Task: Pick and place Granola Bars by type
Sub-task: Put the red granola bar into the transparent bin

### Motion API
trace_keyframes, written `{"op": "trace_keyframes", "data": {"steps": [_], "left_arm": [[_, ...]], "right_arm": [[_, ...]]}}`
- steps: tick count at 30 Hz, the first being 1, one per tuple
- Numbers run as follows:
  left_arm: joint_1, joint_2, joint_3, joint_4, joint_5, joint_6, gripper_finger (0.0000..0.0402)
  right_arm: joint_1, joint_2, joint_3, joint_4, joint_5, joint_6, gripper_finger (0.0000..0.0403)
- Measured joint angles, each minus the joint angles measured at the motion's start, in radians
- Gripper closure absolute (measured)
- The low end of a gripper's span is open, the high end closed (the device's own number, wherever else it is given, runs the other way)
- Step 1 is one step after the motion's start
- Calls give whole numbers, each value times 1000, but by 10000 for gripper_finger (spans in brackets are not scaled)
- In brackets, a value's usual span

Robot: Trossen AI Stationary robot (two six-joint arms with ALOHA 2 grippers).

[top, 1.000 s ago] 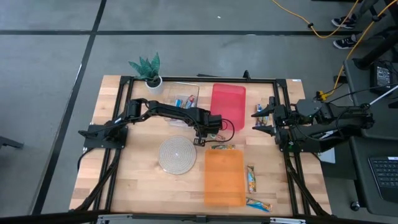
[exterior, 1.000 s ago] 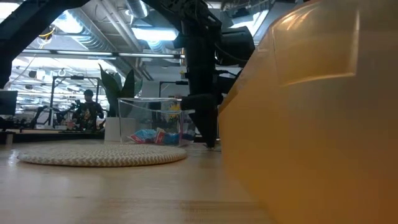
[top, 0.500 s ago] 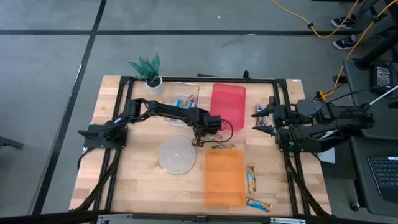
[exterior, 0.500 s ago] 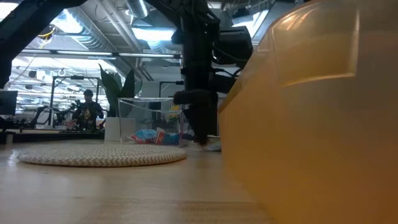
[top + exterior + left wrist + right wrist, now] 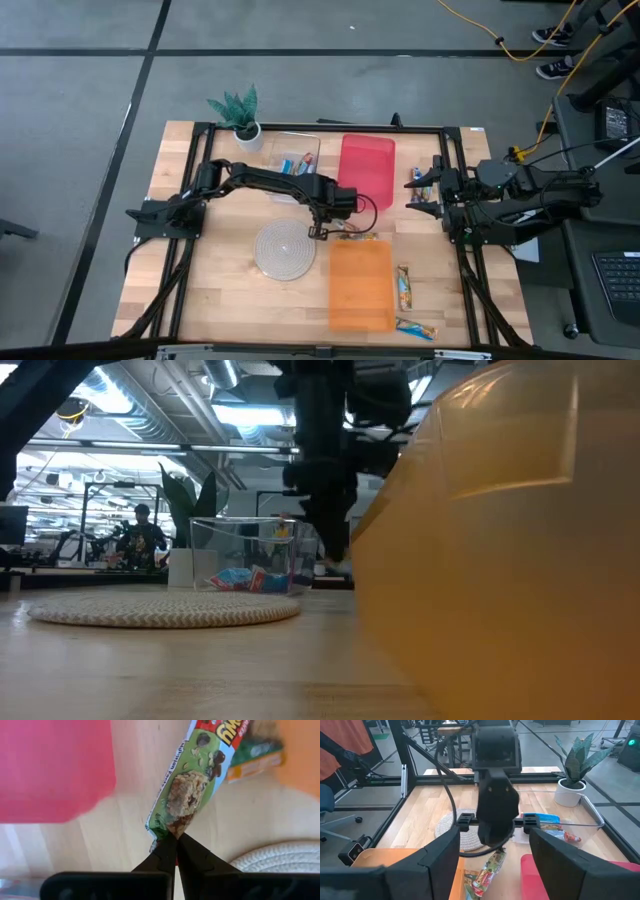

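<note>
Several Granola Bars (image 5: 403,287) lie unsorted beyond the left gripper (image 5: 176,840), whose fingers pinch a green bar (image 5: 192,790) by its end; right gripper (image 5: 422,195) waits agape, empty.

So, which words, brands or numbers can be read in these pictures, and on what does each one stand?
None reads whole.
Green granola bar pinched by the left gripper: yellow brand letters cut off at the picture's edge, small side print too blurred.
Bars beside the orange bin: too small to read.
</note>
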Motion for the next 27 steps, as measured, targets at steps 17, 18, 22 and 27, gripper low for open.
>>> {"op": "trace_keyframes", "data": {"steps": [17,18,22,27], "left_arm": [[17,-2,280,-193,-166,48,399],[20,-2,302,-198,-170,47,398],[32,-2,396,-249,-197,36,400],[49,-2,525,-313,-236,33,398]], "right_arm": [[0,0,0,0,0,3,162],[0,0,0,0,0,3,162],[0,0,0,0,0,3,162],[0,0,0,0,0,-7,162]]}}
